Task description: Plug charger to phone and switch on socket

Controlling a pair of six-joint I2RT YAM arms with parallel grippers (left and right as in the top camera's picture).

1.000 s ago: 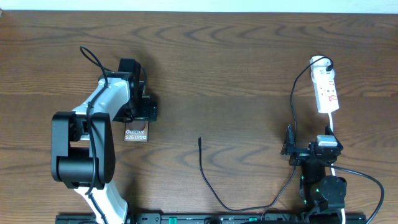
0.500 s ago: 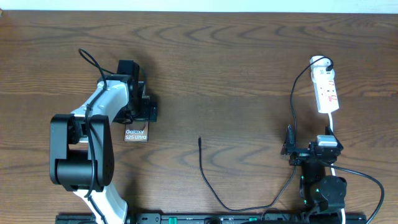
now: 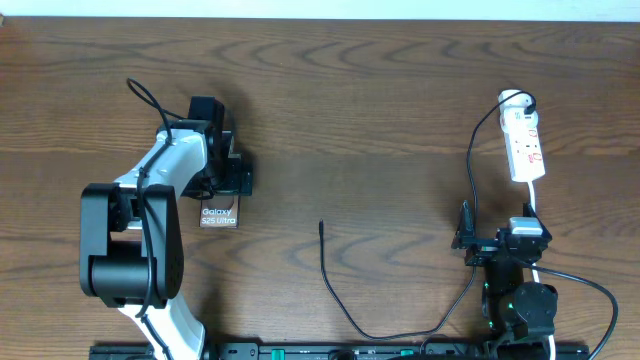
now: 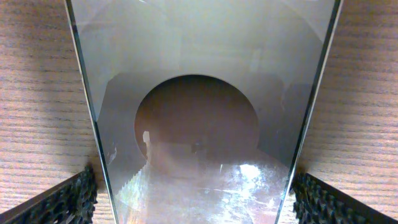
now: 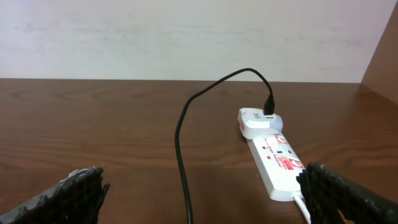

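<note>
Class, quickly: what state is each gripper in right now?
Left gripper: open, one finger on each side of the phone.
Right gripper: open, holding nothing, facing the socket.

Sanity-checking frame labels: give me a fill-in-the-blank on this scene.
The left gripper and right gripper are both ____.
The phone lies under the ____ arm.
The charger tip lies ____ the phone and the socket.
Missing: open; left; between.
</note>
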